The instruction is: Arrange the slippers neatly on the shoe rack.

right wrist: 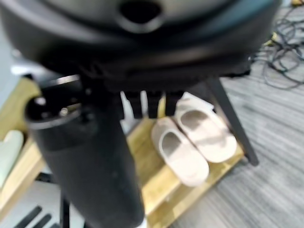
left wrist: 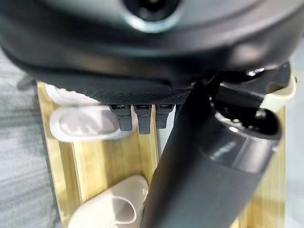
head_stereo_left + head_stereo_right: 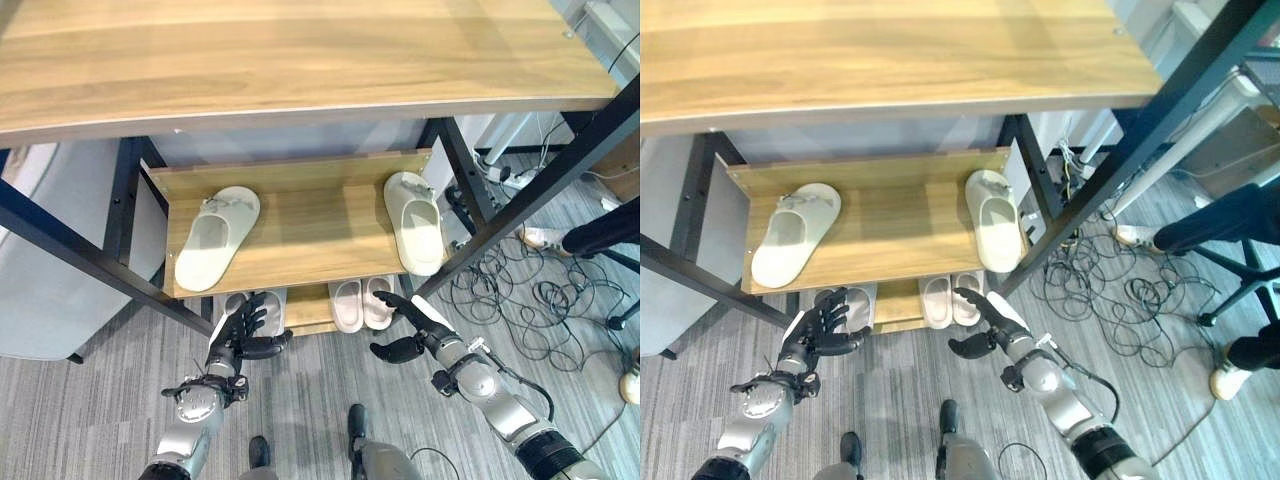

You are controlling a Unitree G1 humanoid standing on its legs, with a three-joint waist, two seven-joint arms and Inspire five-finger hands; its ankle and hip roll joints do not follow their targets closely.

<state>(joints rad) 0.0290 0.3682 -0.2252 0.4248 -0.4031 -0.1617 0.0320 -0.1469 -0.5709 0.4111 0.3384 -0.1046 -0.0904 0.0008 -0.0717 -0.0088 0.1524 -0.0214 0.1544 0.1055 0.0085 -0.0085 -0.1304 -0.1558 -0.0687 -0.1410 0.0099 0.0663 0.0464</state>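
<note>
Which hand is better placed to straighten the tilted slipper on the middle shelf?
Probably left: the left hand hangs open just below the tilted slipper; the right hand is below the opposite end.

Rack layout, slippers spread over two shelves.
On the middle shelf (image 3: 300, 235), left slipper (image 3: 215, 238) and right slipper (image 3: 415, 222) are lying well apart at opposite ends; a slipper pair (image 3: 361, 303) is sitting side by side on the lower shelf (image 3: 308, 308), before which I am holding my left hand (image 3: 240, 333) and right hand (image 3: 415, 330).
</note>
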